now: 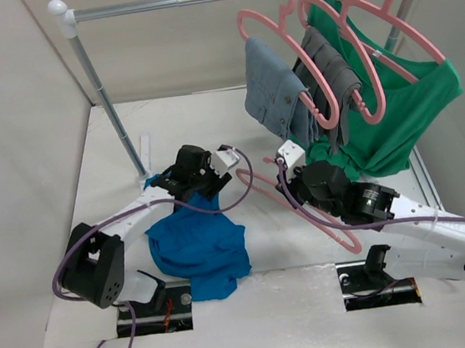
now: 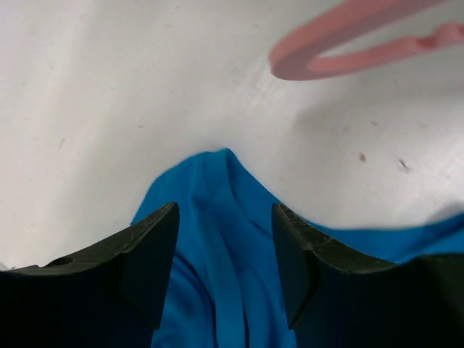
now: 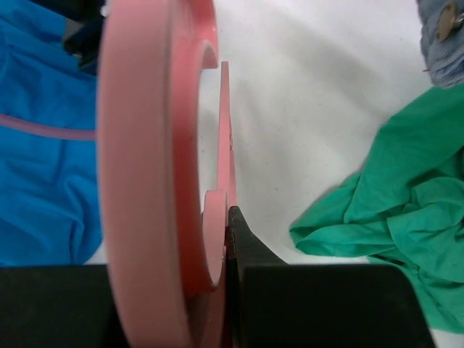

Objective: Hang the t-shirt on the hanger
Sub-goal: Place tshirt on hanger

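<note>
Top external view is showing the job barely started: the t-shirt (image 1: 199, 249) is lying crumpled on the table (image 1: 292, 289) just beside the hanger (image 3: 145, 145), on the left arm's side of it, with nothing threaded over the frame. Left gripper (image 2: 225, 217) is sitting half open, straddling a t-shirt fold without pinching it. Right gripper (image 3: 212, 246) is clamping narrow on the hanger, holding it well above the table.
</note>
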You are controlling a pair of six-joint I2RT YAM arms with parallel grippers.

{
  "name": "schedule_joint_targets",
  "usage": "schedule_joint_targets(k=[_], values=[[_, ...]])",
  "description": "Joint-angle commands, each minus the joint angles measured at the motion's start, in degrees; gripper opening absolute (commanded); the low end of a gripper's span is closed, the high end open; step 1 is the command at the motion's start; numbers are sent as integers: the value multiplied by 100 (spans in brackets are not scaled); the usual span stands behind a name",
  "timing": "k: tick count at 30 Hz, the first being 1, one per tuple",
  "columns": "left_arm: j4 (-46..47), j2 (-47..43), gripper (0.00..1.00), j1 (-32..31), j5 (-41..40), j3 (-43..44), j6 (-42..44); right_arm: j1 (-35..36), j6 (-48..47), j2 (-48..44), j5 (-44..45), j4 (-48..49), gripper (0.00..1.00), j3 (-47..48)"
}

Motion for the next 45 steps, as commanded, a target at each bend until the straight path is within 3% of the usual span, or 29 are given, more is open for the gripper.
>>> schedule_joint_targets(k=[1, 10, 15, 19, 20, 22, 26, 38, 45], values=[[683, 132, 50, -48, -792, 6, -444, -23, -120, -9, 186, -104, 0, 480], [568, 572, 46, -48, -1030, -126, -611, -23, -137, -712, 599, -236, 0, 120], [515, 879, 46, -48, -599, 14, -734, -23, -137, -564, 599, -394, 0, 181], [567, 1047, 30, -48, -546, 68, -787, -23, -137, -510, 547, -395, 0, 234], [568, 1047, 14, -48, -546, 68, -787, -23, -85, -510, 547, -456, 0, 234], [568, 1047, 0, -48, -669, 120, -734, -23, -85, -510, 547, -508, 0, 234], [384, 1047, 0, -48, -721, 200, -681, -23, -85, -563, 547, -509, 0, 181], [-1602, 925, 0, 119, -99, 2105, -602, -23, -506, -765, -385, -211, 0, 234], [-1955, 634, 0, 119, 446, 2168, -602, -23, -401, -722, -718, 177, 0, 234]])
